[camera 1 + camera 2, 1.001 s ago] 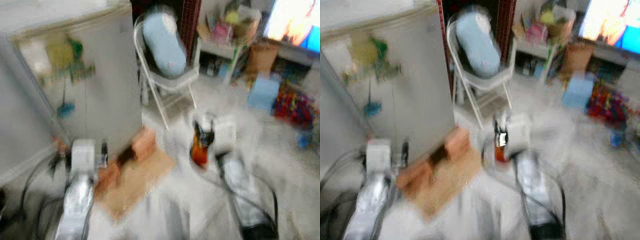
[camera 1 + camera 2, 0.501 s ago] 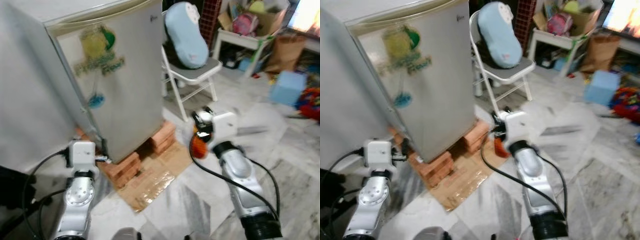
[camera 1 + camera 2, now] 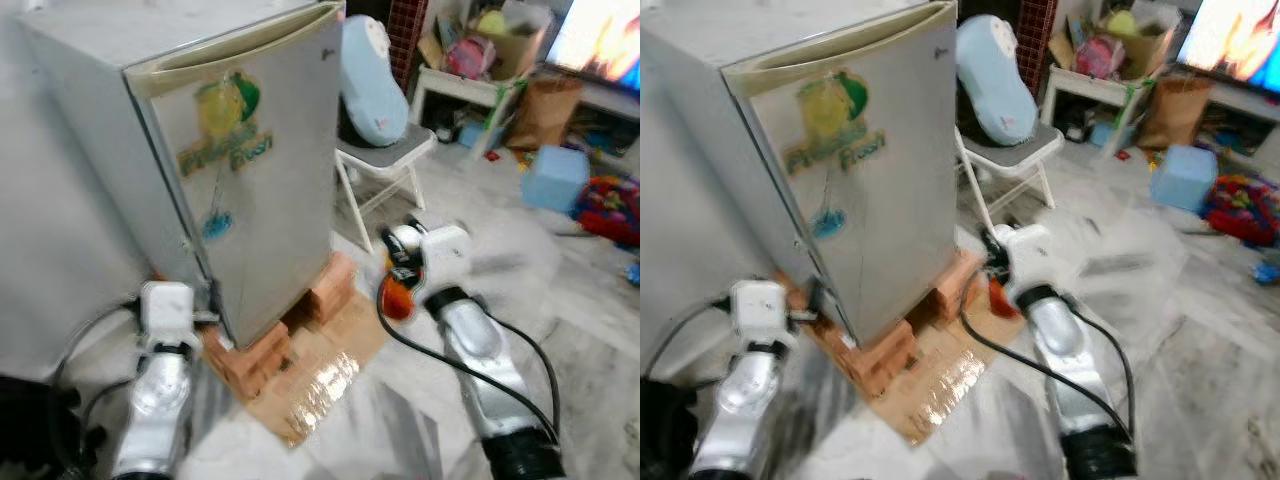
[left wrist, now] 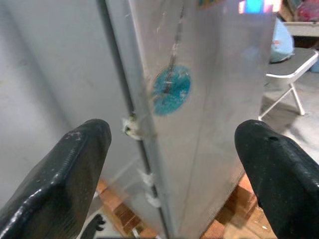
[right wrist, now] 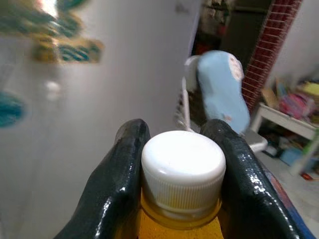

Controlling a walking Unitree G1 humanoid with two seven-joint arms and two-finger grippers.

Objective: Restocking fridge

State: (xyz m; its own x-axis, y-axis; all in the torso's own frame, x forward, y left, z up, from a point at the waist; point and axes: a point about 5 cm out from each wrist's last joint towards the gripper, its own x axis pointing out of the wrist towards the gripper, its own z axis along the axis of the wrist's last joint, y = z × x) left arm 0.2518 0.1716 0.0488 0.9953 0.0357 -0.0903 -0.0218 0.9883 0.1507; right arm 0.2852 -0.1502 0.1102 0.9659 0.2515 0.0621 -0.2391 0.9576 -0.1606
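Jaws clamped on a white-capped bottle (image 5: 182, 172), the right gripper (image 5: 180, 164) faces the closed fridge (image 3: 240, 160); left gripper (image 4: 174, 164) spread wide.

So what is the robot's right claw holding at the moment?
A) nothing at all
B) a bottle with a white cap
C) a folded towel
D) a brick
B: in the right wrist view the right claw has its two black fingers closed on either side of a bottle with a white screw cap and an orange body.
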